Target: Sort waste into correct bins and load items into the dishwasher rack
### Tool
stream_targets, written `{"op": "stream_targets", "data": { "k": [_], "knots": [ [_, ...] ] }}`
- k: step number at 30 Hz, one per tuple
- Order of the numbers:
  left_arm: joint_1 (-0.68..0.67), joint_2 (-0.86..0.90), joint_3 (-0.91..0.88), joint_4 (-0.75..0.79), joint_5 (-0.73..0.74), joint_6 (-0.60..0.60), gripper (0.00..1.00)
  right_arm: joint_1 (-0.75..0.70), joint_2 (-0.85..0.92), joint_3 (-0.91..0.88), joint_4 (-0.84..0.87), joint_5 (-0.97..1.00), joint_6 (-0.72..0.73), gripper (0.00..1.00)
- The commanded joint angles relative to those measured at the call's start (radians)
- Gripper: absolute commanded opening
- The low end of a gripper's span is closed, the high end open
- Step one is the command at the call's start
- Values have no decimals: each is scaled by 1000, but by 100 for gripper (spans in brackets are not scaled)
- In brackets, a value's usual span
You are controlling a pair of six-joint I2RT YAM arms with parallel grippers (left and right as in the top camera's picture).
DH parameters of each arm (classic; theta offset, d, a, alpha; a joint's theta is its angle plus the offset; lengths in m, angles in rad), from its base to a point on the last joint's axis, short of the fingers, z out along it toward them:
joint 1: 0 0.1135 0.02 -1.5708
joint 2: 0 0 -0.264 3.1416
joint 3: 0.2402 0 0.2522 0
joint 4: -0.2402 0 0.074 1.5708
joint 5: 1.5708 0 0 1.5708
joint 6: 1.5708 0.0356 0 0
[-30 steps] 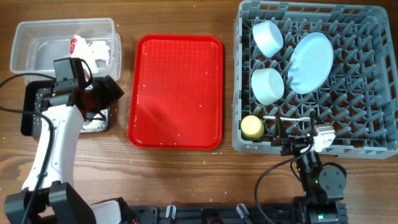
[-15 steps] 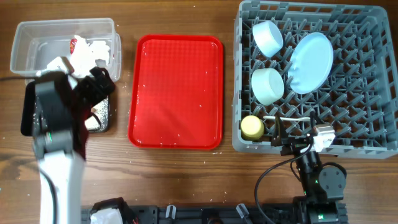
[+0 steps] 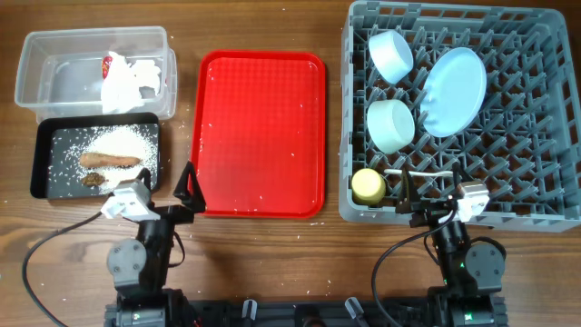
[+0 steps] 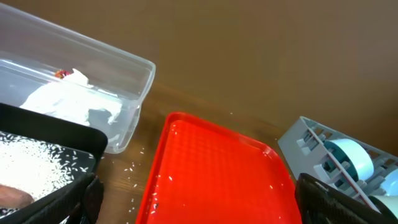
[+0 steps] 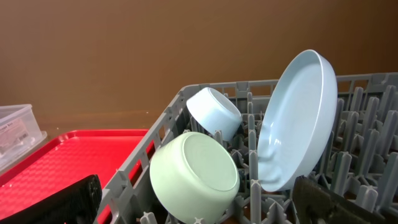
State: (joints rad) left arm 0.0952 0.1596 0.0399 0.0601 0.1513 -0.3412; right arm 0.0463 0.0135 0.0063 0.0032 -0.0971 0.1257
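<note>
The clear tub [image 3: 54, 68] holds white napkins [image 3: 132, 80] and the red-and-white wrapper [image 3: 108, 63]. The black tray [image 3: 44, 173] holds rice [image 3: 123, 139], the brown root piece [image 3: 109, 161] and a dark lump [image 3: 93, 180]. The grey rack [image 3: 545, 182] holds the blue plate [image 3: 452, 91], blue bowl [image 3: 390, 53], mint bowl [image 3: 390, 124], yellow cup [image 3: 368, 185] and white spoon [image 3: 422, 173]. My left gripper [image 3: 163, 193] is open and empty at the table's front, by the red tray's corner. My right gripper [image 3: 428, 195] is open and empty at the rack's front edge.
The red serving tray [image 3: 259, 132] lies in the middle with a few rice grains on it. Loose grains lie on the wood between it and the black tray. In the right wrist view the mint bowl [image 5: 196, 174] and plate [image 5: 298, 118] stand just ahead of my fingers.
My left arm has pulled back from over the black tray and tub to the table's front edge, uncovering the tray's contents. The right arm has not moved.
</note>
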Motion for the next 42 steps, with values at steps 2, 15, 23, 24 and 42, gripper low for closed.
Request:
{"op": "stream_targets", "data": {
  "k": [2, 15, 23, 24, 42],
  "knots": [
    [-53, -101, -34, -65, -114, 24, 100, -5, -9, -1, 4, -9, -12, 100],
    [-54, -157, -34, -136, -127, 39, 100, -5, -9, -1, 4, -9, -12, 100],
    [-54, -157, -34, -136, -127, 39, 100, -5, -9, -1, 4, -9, -12, 100],
    [-54, -157, -34, -136, -127, 39, 100, -5, -9, -1, 4, -9, -12, 100],
    [-54, -157, -34, -136, -127, 39, 100, -5, -9, -1, 4, -9, -11, 100]
  ]
}}
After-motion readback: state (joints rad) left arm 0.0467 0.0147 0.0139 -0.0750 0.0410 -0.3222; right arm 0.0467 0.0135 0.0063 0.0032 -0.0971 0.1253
